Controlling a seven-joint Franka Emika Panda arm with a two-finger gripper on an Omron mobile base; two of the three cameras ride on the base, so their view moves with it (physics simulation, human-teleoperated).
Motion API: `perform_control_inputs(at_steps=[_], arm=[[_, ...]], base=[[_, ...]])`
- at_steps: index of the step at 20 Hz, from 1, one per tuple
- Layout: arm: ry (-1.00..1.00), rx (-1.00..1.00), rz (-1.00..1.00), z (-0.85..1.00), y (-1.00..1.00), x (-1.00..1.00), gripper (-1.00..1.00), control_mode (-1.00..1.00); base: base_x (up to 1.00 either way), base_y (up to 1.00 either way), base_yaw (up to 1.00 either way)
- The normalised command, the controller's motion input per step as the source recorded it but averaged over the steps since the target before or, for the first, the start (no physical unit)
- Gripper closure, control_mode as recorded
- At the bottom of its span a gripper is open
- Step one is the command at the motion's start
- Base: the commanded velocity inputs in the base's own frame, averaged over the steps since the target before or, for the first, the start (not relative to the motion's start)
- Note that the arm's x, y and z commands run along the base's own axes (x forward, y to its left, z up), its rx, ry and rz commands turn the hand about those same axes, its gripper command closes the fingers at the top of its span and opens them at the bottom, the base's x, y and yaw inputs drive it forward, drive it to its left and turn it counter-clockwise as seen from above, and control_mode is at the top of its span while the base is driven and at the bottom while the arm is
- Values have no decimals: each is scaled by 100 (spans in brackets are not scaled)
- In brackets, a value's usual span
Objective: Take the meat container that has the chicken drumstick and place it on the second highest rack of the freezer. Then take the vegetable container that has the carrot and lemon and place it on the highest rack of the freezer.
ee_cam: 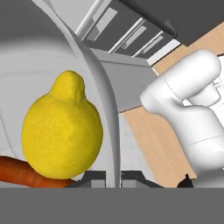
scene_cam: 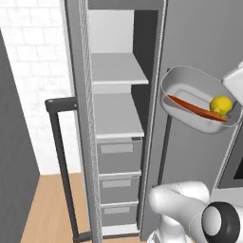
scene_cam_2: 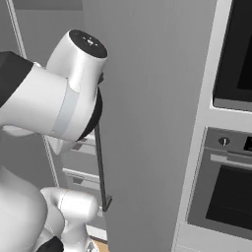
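The vegetable container [scene_cam: 190,88], a pale grey oval tray, hangs tilted in the air just right of the freezer [scene_cam: 118,71] opening, about level with its two white shelves. In it lie the orange carrot [scene_cam: 190,107] and the yellow lemon [scene_cam: 220,104]. My gripper [ee_cam: 114,177] is shut on the tray's rim [ee_cam: 103,87]; the lemon [ee_cam: 61,127] and carrot [ee_cam: 22,173] sit close beside the finger tips. Both shelves [scene_cam: 116,116] look bare. The meat container with the chicken drumstick is out of view.
The freezer door stands open at the left, with a long dark bar handle [scene_cam: 61,161]. Three grey drawers [scene_cam: 118,154] sit below the shelves. A grey cabinet panel [scene_cam_2: 152,123] and built-in ovens [scene_cam_2: 231,192] stand to the right. My arm's base [scene_cam: 190,209] is low in front.
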Motion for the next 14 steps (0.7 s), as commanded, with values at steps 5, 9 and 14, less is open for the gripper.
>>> perform_control_inputs(at_steps=[5, 9, 14], arm=[[0, 0, 0, 0, 0, 0, 100, 100], [0, 0, 0, 0, 0, 0, 100, 100], [0, 0, 0, 0, 0, 0, 100, 100]], base=[[63, 21, -5], [-6, 43, 0], [-21, 44, -1]])
